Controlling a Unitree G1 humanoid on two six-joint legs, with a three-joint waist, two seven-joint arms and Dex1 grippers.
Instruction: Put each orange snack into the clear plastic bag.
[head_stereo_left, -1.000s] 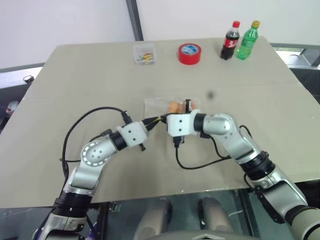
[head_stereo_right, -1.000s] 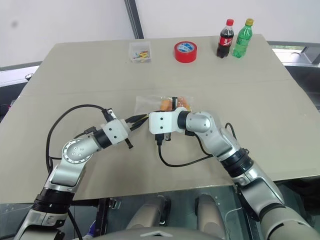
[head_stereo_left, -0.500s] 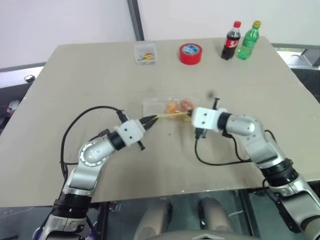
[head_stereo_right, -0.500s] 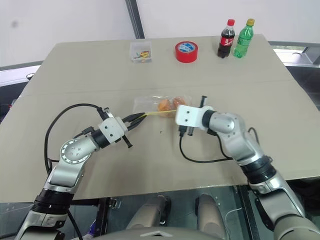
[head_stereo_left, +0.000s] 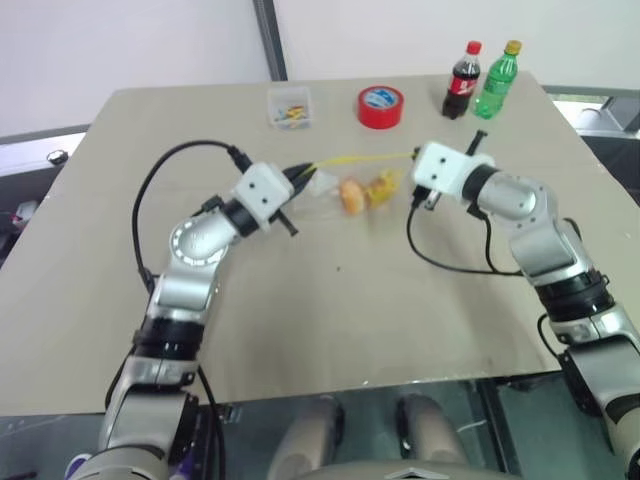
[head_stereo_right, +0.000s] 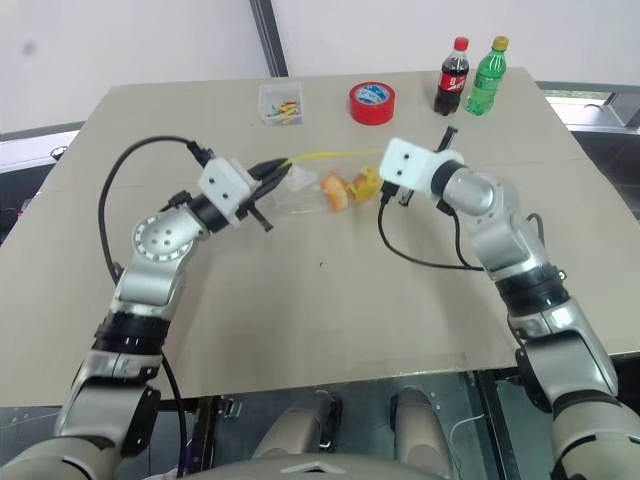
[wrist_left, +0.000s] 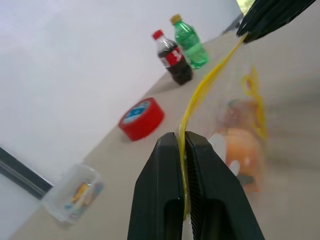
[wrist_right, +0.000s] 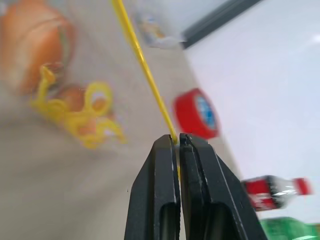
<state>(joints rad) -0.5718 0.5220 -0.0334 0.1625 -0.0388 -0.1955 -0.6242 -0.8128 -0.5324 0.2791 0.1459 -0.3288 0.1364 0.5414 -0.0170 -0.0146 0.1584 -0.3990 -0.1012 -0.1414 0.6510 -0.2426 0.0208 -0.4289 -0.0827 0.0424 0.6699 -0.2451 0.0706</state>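
Observation:
The clear plastic bag (head_stereo_left: 328, 188) hangs between my two grippers, its yellow seal strip (head_stereo_left: 360, 158) stretched taut from one to the other above the table. Two orange snacks sit inside it: one (head_stereo_left: 352, 195) near the middle, the other (head_stereo_left: 383, 184) beside it, behind yellow print on the bag. My left gripper (head_stereo_left: 303, 174) is shut on the strip's left end, seen close up in the left wrist view (wrist_left: 182, 137). My right gripper (head_stereo_left: 414, 156) is shut on the right end (wrist_right: 175, 138).
At the table's far edge stand a small clear box of coloured bits (head_stereo_left: 289, 107), a red tape roll (head_stereo_left: 380, 105), a cola bottle (head_stereo_left: 461, 82) and a green bottle (head_stereo_left: 496, 80). Black cables loop from both wrists over the tan table (head_stereo_left: 330, 320).
Both grippers have risen and moved farther up the table. The right one swung away to the right, pulling the seal strip taut. The bag with both snacks came up with them.

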